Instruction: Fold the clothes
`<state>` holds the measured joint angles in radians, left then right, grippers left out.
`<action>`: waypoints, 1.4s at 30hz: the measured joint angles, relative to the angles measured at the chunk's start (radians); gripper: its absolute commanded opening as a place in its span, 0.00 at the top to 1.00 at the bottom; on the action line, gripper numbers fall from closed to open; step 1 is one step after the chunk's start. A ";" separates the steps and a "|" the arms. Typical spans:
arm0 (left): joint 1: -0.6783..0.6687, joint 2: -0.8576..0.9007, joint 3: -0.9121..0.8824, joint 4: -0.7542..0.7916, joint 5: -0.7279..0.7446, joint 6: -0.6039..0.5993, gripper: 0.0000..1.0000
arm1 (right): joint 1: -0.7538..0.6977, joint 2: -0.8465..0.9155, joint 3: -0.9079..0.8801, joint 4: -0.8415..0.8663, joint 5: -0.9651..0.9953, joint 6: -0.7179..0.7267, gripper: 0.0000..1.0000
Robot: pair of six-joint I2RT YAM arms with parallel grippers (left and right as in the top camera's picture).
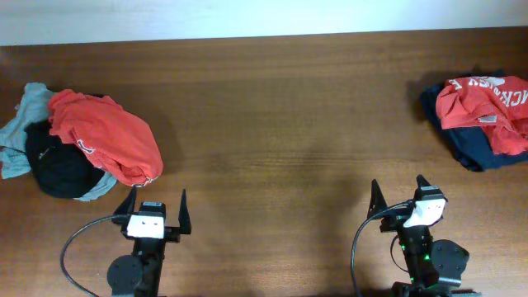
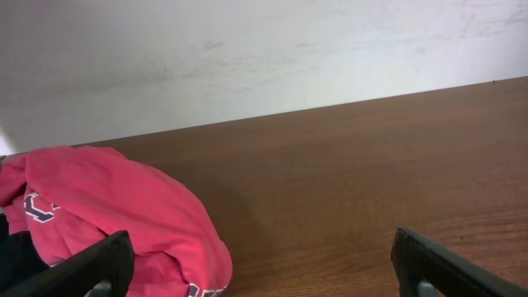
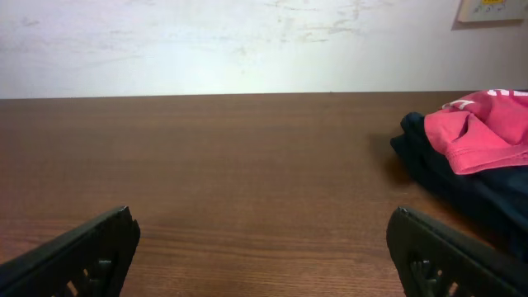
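Note:
A crumpled orange-red T-shirt [image 1: 103, 134] lies in a heap at the table's left, over a black garment [image 1: 58, 169] and a pale grey-blue one [image 1: 25, 111]. It also shows in the left wrist view [image 2: 124, 210]. At the right, a red garment with white lettering [image 1: 483, 103] lies on a navy one [image 1: 478, 153]; both show in the right wrist view [image 3: 478, 136]. My left gripper [image 1: 157, 203] is open and empty, just in front of the left heap. My right gripper [image 1: 398, 186] is open and empty, left of the right pile.
The brown wooden table [image 1: 280, 124] runs between the two piles. A pale wall [image 2: 247, 49] stands behind its far edge. Black cables [image 1: 82, 239] loop beside each arm base at the front edge.

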<state>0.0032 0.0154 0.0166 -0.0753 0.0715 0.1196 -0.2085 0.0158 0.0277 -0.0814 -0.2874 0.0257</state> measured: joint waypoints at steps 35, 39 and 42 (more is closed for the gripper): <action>0.000 -0.001 -0.001 0.069 0.003 0.000 0.01 | 0.000 0.000 -0.002 0.102 -0.194 0.023 0.01; 0.000 -0.001 -0.002 0.129 0.039 0.001 0.01 | 0.000 0.001 0.000 0.090 -0.254 0.072 0.01; 0.000 0.004 0.028 0.095 0.073 0.000 0.01 | 0.000 0.034 0.063 0.043 -0.280 0.089 0.01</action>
<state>0.0032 0.0193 0.0444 0.0193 0.1448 0.1196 -0.2085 0.0502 0.0910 -0.0387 -0.5671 0.1143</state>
